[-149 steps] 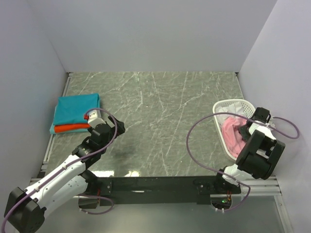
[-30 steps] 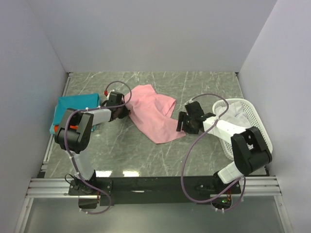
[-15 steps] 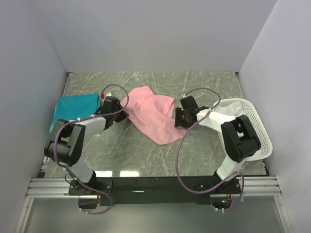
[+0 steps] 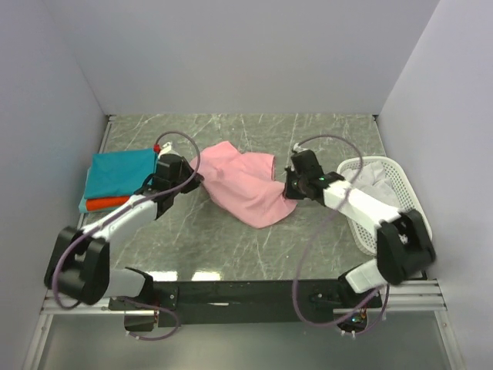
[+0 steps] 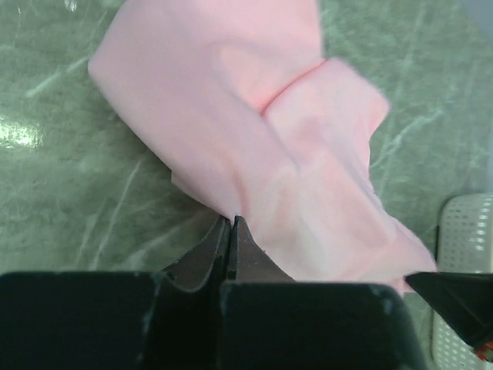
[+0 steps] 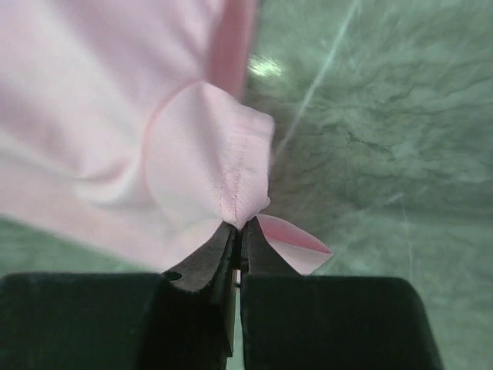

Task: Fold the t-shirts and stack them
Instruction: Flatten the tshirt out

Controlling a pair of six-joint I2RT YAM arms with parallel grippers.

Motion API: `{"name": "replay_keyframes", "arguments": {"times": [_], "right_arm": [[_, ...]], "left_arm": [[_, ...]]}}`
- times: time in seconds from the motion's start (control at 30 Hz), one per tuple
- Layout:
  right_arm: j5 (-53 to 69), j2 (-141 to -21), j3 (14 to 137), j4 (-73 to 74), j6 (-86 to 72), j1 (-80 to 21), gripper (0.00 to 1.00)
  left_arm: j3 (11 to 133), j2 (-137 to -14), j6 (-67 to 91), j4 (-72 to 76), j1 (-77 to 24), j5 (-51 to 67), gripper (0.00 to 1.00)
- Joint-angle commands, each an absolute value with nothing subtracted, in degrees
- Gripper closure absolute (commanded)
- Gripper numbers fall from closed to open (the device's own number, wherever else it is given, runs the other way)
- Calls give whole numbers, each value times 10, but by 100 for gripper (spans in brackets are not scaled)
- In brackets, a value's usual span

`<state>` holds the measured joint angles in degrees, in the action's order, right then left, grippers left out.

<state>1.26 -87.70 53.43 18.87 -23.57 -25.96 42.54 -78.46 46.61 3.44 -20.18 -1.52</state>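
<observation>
While the teal t-shirt (image 4: pixel 119 169) lies folded on the orange-red t-shirt (image 4: pixel 108 203) left of the left claw (image 4: pixel 199 179), the light pink t-shirt (image 4: pixel 243 185) is held between that claw and the right claw (image 4: pixel 286 191), both clamped on its edges, presumably to stretch it flat.

Pink shirt (image 4: pixel 243 185), teal shirt (image 4: pixel 119 171), seemingly orange-red shirt (image 4: pixel 108 203), green marbled table (image 4: pixel 308 139).

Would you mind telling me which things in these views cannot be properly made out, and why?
Top view: the orange-red shirt lies under the teal shirt; only a strip shows.
Top view: the right arm crosses the basket, partly hiding the white cloth inside.
Left wrist view: the pink shirt is cut off at the top edge, the basket at the right edge.
</observation>
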Motion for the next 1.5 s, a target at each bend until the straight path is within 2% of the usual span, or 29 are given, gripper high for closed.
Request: {"name": "replay_keyframes", "arguments": {"times": [0.0,0.1,0.2,0.37,0.6,0.8,1.0,1.13,1.2,1.23,1.27,1.33,1.47], "right_arm": [[-46,-714,540,213,-252,-272,100],[-70,-598,543,237,-259,-272,100],[-103,-509,595,282,-254,-273,100],[-89,-411,717,337,-231,-273,100],[-5,-367,868,386,-209,-273,100],[61,-359,903,375,-211,-272,100],[25,-428,911,381,-218,-273,100],[-25,-505,905,369,-204,-270,100],[-20,-561,912,358,-201,-232,100],[-2,-578,917,352,-201,-210,100],[26,-615,924,345,-204,-188,100],[80,-651,964,341,-204,-137,100],[119,-720,1060,366,-192,-110,100]], "left_arm": [[445,-695,462,-2,-231,-80,99],[466,-622,469,-40,-262,-111,99],[515,-566,469,-58,-282,-113,99],[616,-493,454,-87,-311,-70,99],[695,-403,436,-62,-317,47,99],[765,-411,418,-111,-317,62,99],[805,-481,394,-164,-317,-18,99],[833,-592,369,-197,-316,-140,99],[866,-644,346,-206,-301,-152,99],[886,-703,342,-213,-287,-141,99],[942,-736,341,-224,-237,-51,99],[1006,-832,345,-243,-187,36,100],[1231,-950,286,-314,-167,44,100]]}}
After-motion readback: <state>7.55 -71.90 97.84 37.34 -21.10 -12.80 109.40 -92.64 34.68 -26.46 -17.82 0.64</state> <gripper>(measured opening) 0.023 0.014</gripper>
